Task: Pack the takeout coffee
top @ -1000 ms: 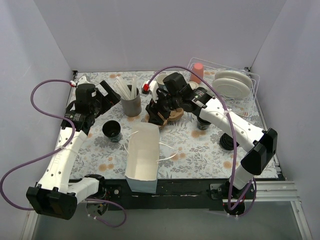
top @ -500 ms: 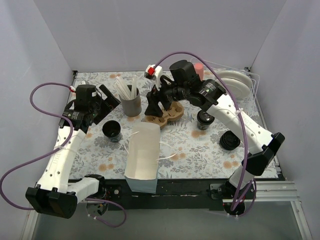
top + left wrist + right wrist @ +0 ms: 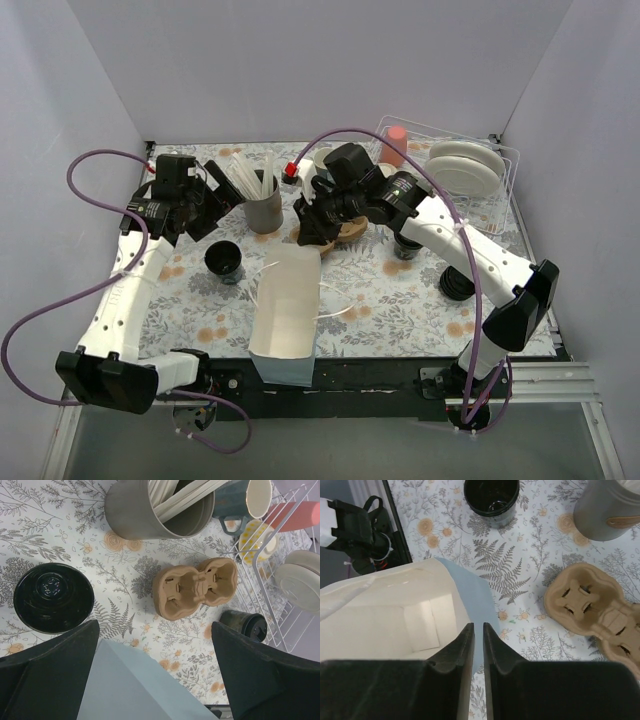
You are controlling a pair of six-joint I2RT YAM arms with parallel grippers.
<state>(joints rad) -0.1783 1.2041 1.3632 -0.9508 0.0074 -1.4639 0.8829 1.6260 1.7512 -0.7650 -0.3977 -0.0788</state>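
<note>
At table centre, the right gripper (image 3: 478, 630) is hanging over the gap between the bag (image 3: 385, 615) and the carrier (image 3: 592, 607). Its jaws are pinching almost together on the bag's rim. Half a second ago its jaws were spread, so it is now closing on the rim. At ten o'clock, the left gripper (image 3: 155, 630) is hovering with jaws wide and empty, edging slightly toward the table's middle.

The three cups are staying where they were. The left cup (image 3: 223, 259) is at ten o'clock of the bag. The middle cup (image 3: 406, 250) is at three o'clock of the carrier, half under the right arm. The right cup (image 3: 450, 287) is at four. None is sitting in the carrier or bag, so the packing appears to be only beginning.
</note>
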